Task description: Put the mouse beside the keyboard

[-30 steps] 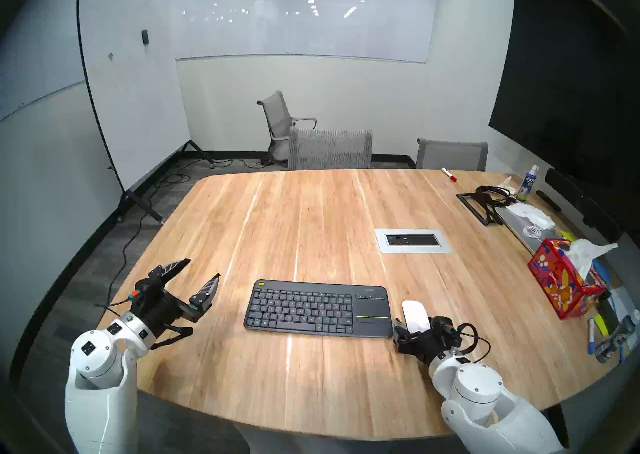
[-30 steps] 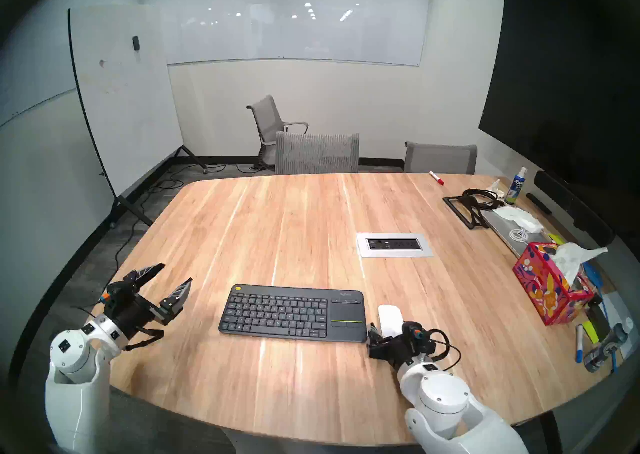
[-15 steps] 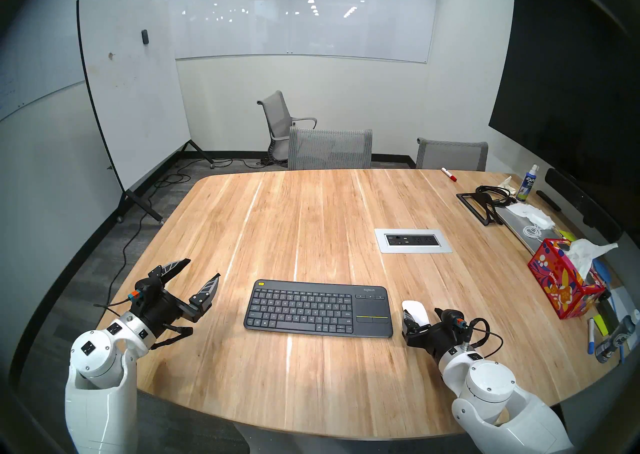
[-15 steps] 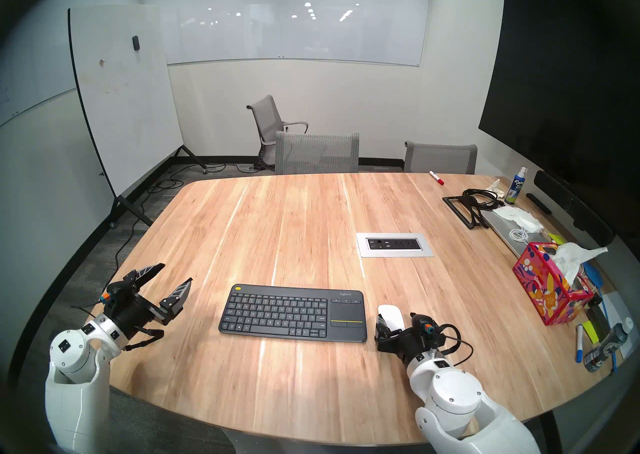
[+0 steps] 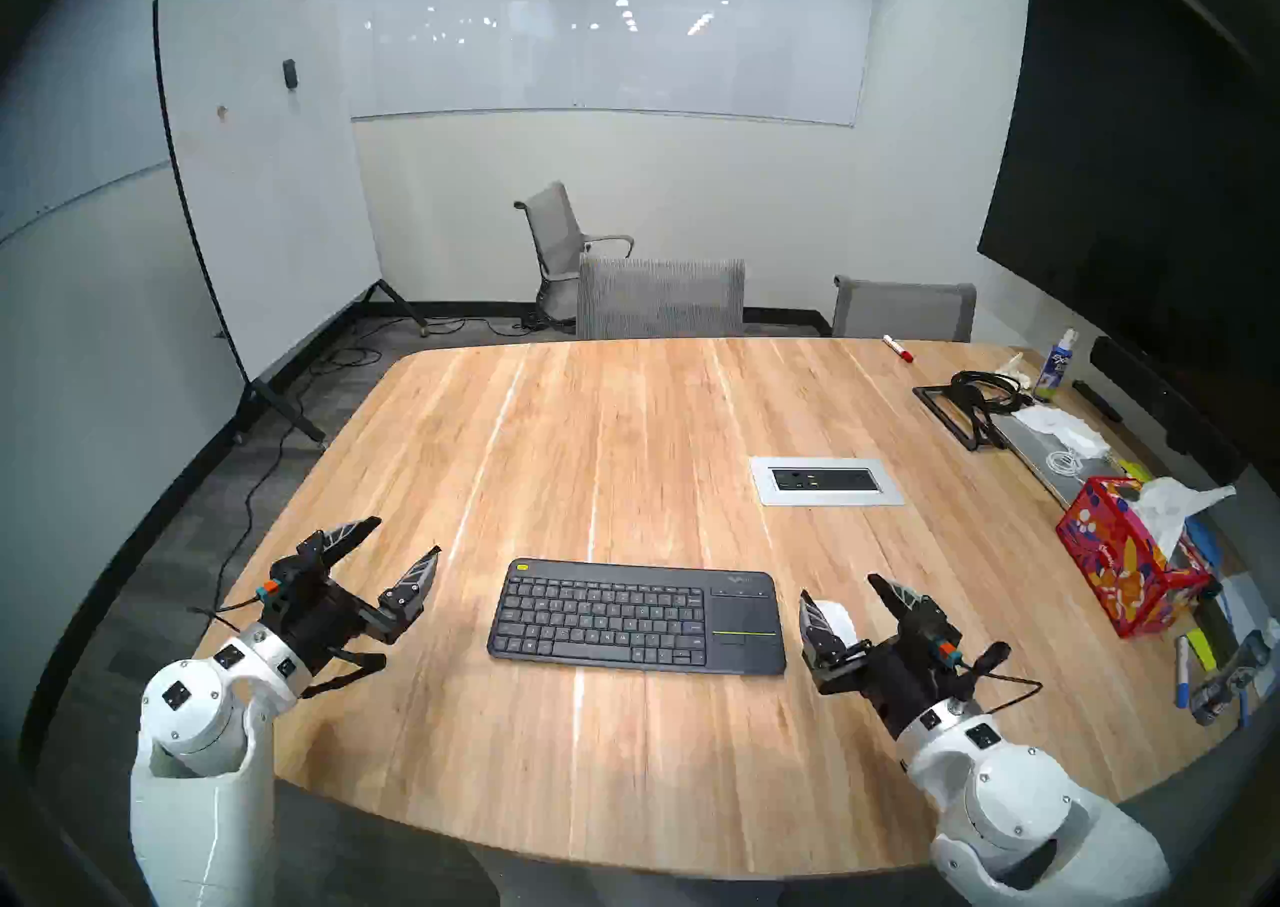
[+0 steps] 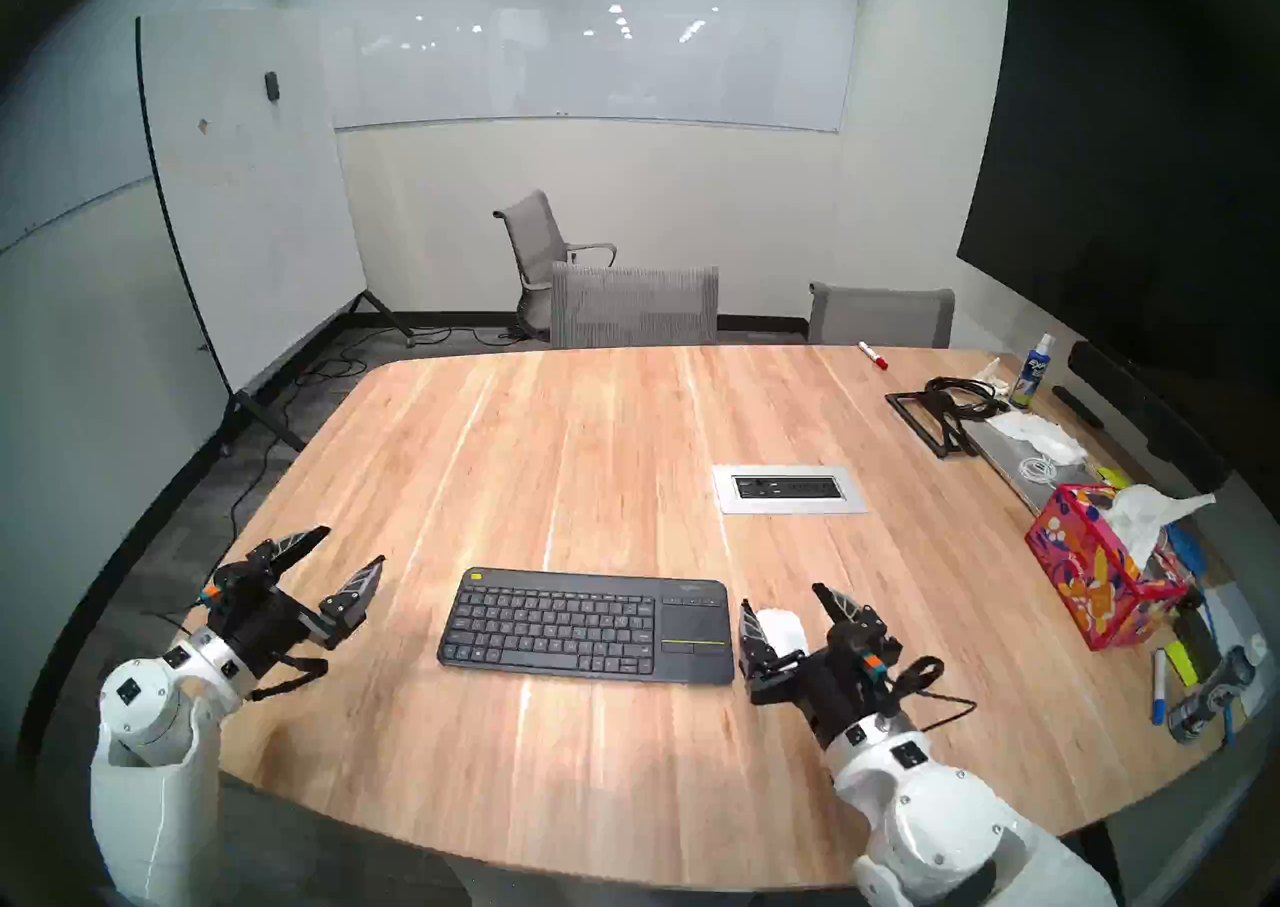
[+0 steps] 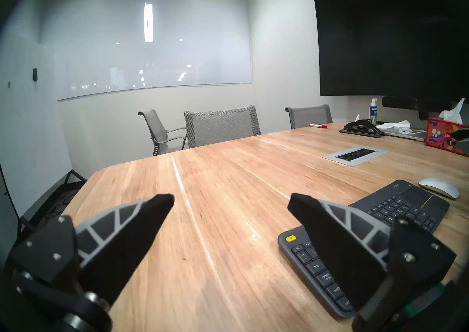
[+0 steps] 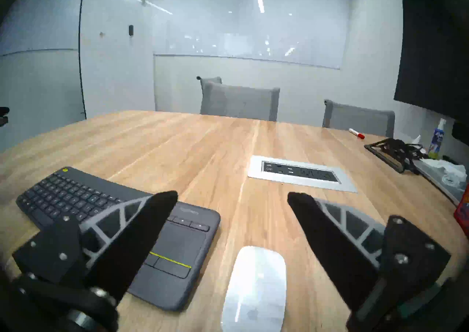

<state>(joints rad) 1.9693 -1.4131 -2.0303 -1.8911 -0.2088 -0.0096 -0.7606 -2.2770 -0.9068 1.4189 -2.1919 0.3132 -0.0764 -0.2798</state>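
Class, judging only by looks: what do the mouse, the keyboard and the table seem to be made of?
Mouse: probably glossy white plastic; it mirrors the ceiling lights.
Keyboard: likely matte dark grey plastic; it shows no glare.
Table: apparently wood, or wood veneer; light planks with visible grain.

Only the keyboard gives readable stuff: key legends "tab", "caps lock", "shift" along its left edge. The logo above the touchpad reads "logitech".

Across the wooden table: silver outlet panel mid-surface, bright tissue box right, red marker far edge.
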